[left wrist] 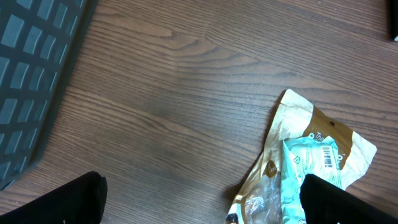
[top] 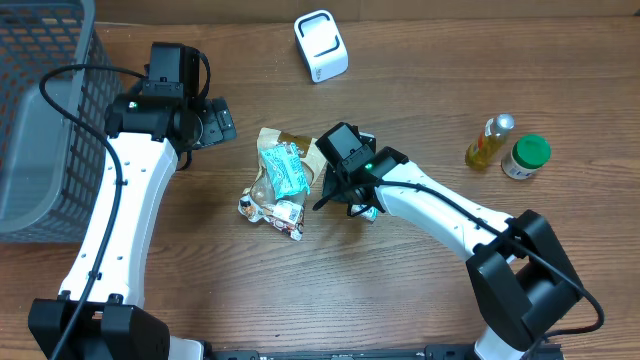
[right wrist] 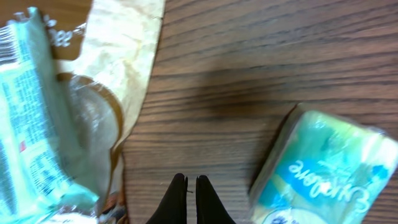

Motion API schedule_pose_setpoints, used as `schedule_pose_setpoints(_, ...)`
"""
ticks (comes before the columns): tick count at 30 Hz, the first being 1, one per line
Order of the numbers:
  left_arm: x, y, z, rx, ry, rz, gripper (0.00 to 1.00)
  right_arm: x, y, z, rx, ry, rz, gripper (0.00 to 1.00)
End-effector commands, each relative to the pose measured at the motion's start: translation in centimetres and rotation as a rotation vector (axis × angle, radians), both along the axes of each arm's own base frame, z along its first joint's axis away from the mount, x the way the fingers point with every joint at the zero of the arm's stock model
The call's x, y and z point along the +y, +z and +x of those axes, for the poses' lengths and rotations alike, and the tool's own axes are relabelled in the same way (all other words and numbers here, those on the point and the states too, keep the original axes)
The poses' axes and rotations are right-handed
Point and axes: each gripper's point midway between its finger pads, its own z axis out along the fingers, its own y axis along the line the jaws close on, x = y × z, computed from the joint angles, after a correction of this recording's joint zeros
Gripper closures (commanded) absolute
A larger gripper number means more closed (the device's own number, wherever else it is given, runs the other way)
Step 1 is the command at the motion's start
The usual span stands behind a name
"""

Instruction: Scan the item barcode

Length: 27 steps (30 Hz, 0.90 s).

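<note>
A brown wooden table (top: 420,300) carries a grey mesh basket (top: 40,120) at its left edge. Mid-table lies a crinkled tan snack bag (top: 268,195) with a teal packet (top: 288,170) on it, barcode up, long axis running from far edge to near edge. The right gripper (right wrist: 191,193), closed on nothing, sits just beside the bag's right side, nearer than the wide-open left gripper (top: 222,122). A white box scanner (top: 321,45) stands near the far edge. A small teal tissue pack (right wrist: 323,168) crowds the right gripper.

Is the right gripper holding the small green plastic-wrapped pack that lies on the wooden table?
No, the right gripper is shut on nothing, and the green pack lies apart beside it.
</note>
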Motion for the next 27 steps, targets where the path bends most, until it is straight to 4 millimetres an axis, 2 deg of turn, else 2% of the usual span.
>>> schedule_pose_setpoints(1, -0.1, 0.4, 0.2, -0.008, -0.025, 0.013, 0.00, -0.5, -0.9, 0.7, -0.010, -0.026, -0.044, 0.96)
schedule_pose_setpoints(6, -0.1, 0.4, 0.2, -0.007, -0.025, 0.013, 0.00, -1.0, -2.6, 0.1, 0.035, -0.025, -0.082, 0.96)
schedule_pose_setpoints(10, -0.1, 0.4, 0.2, -0.008, -0.025, 0.013, 0.00, -2.7, -2.9, -1.1, 0.090, 0.043, -0.155, 0.96)
schedule_pose_setpoints(13, -0.1, 0.4, 0.2, -0.008, -0.025, 0.013, 0.00, -4.9, -3.2, -2.3, 0.163, 0.068, -0.222, 0.96)
schedule_pose_setpoints(17, -0.1, 0.4, 0.2, -0.008, -0.025, 0.013, 0.01, -10.5, -2.9, -3.5, 0.254, 0.008, -0.389, 0.96)
schedule_pose_setpoints(19, -0.1, 0.4, 0.2, -0.008, -0.025, 0.013, 0.01, -13.6, -2.4, -3.3, 0.266, -0.039, -0.478, 0.96)
schedule_pose_setpoints(21, -0.1, 0.4, 0.2, -0.008, -0.025, 0.013, 0.00, -15.5, -2.2, -2.7, 0.262, -0.084, -0.511, 0.96)
schedule_pose_setpoints(23, -0.1, 0.4, 0.2, -0.008, -0.025, 0.013, 0.00, -16.3, -2.3, -1.8, 0.248, -0.126, -0.487, 0.96)
schedule_pose_setpoints(27, -0.1, 0.4, 0.2, -0.008, -0.025, 0.013, 0.00, -16.1, -2.9, -0.4, 0.245, -0.183, -0.359, 0.96)
